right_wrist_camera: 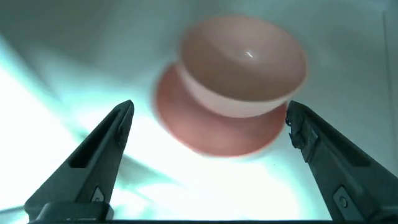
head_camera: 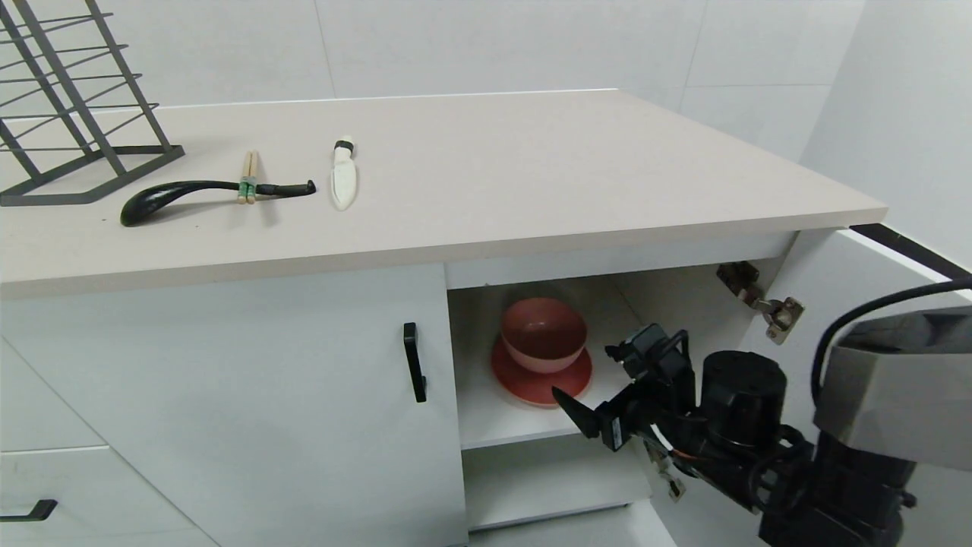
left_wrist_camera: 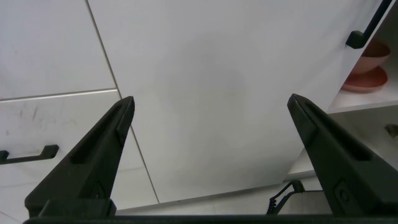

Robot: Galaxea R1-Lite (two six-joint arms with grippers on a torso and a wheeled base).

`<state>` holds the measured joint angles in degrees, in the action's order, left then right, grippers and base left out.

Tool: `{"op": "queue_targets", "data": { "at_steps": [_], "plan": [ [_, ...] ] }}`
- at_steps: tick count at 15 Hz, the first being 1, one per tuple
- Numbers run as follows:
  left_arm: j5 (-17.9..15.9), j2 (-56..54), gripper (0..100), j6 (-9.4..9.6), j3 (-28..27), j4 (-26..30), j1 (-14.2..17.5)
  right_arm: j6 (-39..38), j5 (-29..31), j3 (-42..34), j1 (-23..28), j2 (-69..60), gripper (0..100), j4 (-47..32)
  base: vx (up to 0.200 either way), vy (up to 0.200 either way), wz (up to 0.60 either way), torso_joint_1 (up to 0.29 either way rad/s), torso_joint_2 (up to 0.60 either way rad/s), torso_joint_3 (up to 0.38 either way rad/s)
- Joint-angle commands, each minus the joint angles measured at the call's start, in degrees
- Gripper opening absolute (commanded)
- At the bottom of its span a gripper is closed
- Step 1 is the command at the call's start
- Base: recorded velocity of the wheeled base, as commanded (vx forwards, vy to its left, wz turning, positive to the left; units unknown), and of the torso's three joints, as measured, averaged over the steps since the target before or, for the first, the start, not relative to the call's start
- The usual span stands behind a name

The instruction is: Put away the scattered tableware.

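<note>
Countertop (head_camera: 531,167) with rack (head_camera: 45,199), ladle (head_camera: 148,203), chopsticks (head_camera: 247,181), white knife (head_camera: 344,178); cabinet shelf (head_camera: 493,418) with red plate (head_camera: 531,384)

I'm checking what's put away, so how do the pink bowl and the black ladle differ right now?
The pink bowl sits inside the open cabinet on a red plate; the black ladle lies out on the countertop. The bowl is round and upright; the ladle is long and curved. Both rest untouched.

A round pink bowl (head_camera: 543,333) sits upright on a flat red plate (head_camera: 531,384) on the upper shelf (head_camera: 486,414) of the open cabinet. On the worktop (head_camera: 531,167) lies a black curved ladle (head_camera: 175,199), with a pair of wooden chopsticks (head_camera: 247,178) across its handle. A white knife-shaped utensil with a black band (head_camera: 344,178) lies just beside the handle's tip.
</note>
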<state>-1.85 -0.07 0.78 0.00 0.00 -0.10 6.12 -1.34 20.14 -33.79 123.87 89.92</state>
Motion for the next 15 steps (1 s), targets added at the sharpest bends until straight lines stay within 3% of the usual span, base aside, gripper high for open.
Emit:
{"op": "queue_targets", "data": {
  "at_steps": [1,3,4,7,8,9,11,13,15],
  "plan": [
    [0.01,0.07,100,0.01,0.0,0.0,0.01,2.58,0.02,-12.4,-1.63,-17.87,100,0.08,0.0,0.0,0.0,0.0,0.0,0.0],
    [0.01,0.07,100,0.01,0.0,0.0,0.01,2.76,-0.07,-20.05,-1.54,-27.1,100,0.08,0.0,0.0,0.0,0.0,0.0,0.0],
    [0.01,0.07,100,0.01,0.0,0.0,0.01,2.76,0.11,-20.14,-1.36,-31.14,100,0.08,0.0,0.0,0.0,0.0,0.0,0.0],
    [0.01,0.07,100,0.01,0.0,0.0,0.01,3.11,0.73,-20.14,0.48,-43.62,100,-10.46,0.0,0.0,0.0,0.0,0.0,0.0],
    [0.01,0.07,100,0.01,0.0,0.0,0.01,3.2,0.81,-20.14,1.98,-50.22,100,-18.02,0.0,0.0,0.0,0.0,0.0,0.0],
    [0.01,0.07,100,0.01,0.0,0.0,0.01,3.2,0.81,-20.14,2.68,-51.53,100,-19.78,0.0,0.0,0.0,0.0,0.0,0.0],
    [0.01,0.07,100,0.01,0.0,0.0,0.01,3.02,0.9,-20.14,10.33,-66.56,100,-40.44,0.0,0.0,0.0,0.0,0.0,0.0],
    [0.01,0.07,100,0.1,0.0,0.0,0.01,2.76,0.9,-20.14,14.9,-78.52,100,-51.69,0.0,0.0,0.0,0.0,0.0,0.0],
    [0.01,0.07,100,0.1,0.0,0.0,0.01,2.67,0.64,-20.14,24.56,-95.13,100,-65.04,0.0,0.0,0.0,0.0,0.0,0.0]
  ]
}}
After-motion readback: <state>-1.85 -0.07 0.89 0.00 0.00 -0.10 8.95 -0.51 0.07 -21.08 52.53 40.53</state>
